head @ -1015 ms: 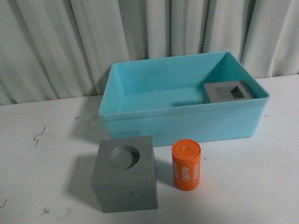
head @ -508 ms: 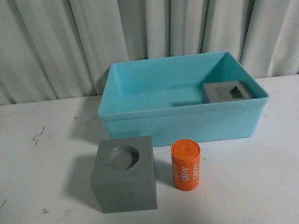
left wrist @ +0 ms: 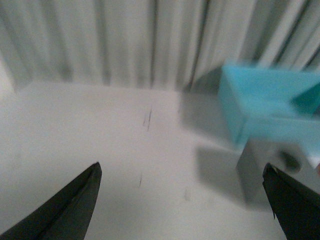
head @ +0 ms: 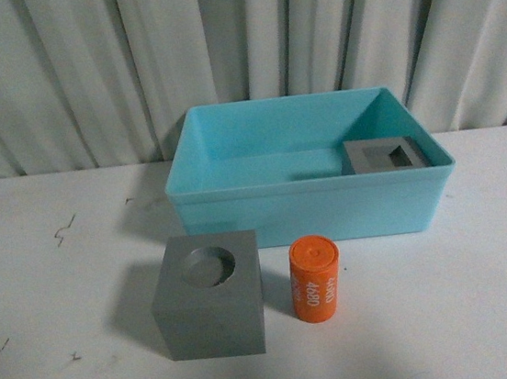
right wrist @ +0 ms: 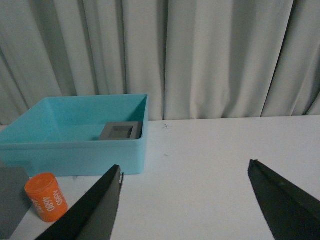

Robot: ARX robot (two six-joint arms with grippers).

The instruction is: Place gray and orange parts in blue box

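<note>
Our left gripper [left wrist: 181,170] and right gripper [right wrist: 185,167] gape empty; open white table [head: 54,297] flanks the blue box [head: 309,185], curtain [head: 54,75] behind.

Light-blue box [head: 330,212], open top, holds rectangular-hole gray cube [head: 384,155] in its 4 o'clock corner. Round-hole gray cube [head: 208,297] sits outside at the box's 7 o'clock, hole up. Orange cylinder [head: 314,279] stands upright (white digits on side) at that cube's 3 o'clock, not touching.

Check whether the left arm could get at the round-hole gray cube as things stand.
Probably yes: the left end effector is open and the round-hole gray cube stands ahead of it, nothing between them.
</note>
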